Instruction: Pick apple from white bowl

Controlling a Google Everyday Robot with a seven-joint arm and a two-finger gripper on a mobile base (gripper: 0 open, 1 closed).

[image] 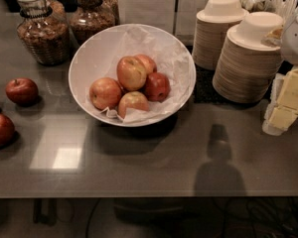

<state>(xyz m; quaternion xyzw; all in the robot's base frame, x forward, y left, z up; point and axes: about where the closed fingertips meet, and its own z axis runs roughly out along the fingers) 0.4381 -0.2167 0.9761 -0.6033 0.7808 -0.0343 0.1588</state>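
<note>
The big grey table (154, 167) fills most of the frame. The white bowl (89, 53) sits on it, a bit above and left of the middle. It is wide, round and shiny, and it stands flat with its open side up. Crinkled white paper (171, 58) lines it.

Five apples lie in a heap in the bowl, touching each other. The top apple (131, 72) is yellow and red and rests on the others. A second apple (148, 62) peeks out behind it. A dark red apple (157, 86) is on the right, a yellow-red apple (105, 93) on the left, and one more apple (133, 102) at the front. They are round, with no long side. I cannot tell which way their stems point.

Two stacks of beige bowls (251, 58) stand at the upper right, just beside the white bowl. Two glass jars (42, 31) with brown stuff inside stand at the upper left. Three loose red apples (22, 90) lie on the table at the left edge, well apart from the bowl.

My gripper (287, 105) is at the right edge, pale yellow, well apart from the apples. It is let go, wide open.
</note>
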